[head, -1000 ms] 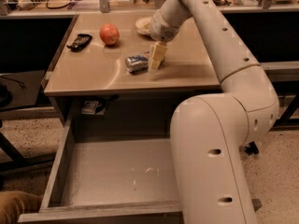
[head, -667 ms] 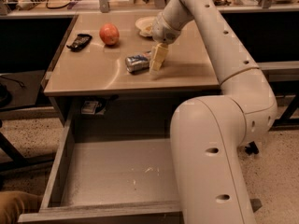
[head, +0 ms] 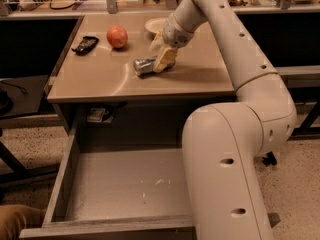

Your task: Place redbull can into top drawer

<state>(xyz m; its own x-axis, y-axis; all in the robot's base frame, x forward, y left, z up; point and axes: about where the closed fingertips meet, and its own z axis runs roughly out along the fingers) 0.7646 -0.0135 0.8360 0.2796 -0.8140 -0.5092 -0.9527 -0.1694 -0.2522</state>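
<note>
The redbull can [head: 143, 66] lies on its side on the tan tabletop [head: 100, 81], near the middle. My gripper [head: 161, 51] is right at the can's right end, low over the tabletop, and reaches in from the back right. It looks partly open, with one tan finger [head: 165, 60] touching or almost touching the can's end and the other behind it. The top drawer [head: 125, 184] is pulled out wide below the tabletop, and its grey scuffed bottom holds nothing.
A round orange-red fruit [head: 117, 36] and a small black object [head: 85, 44] lie at the back left of the tabletop. A pale bowl [head: 156, 25] sits behind the gripper. My big white arm [head: 225, 174] covers the drawer's right side.
The gripper has come down slightly and started closing at the can's end. The can has barely moved. The drawer is unchanged.
</note>
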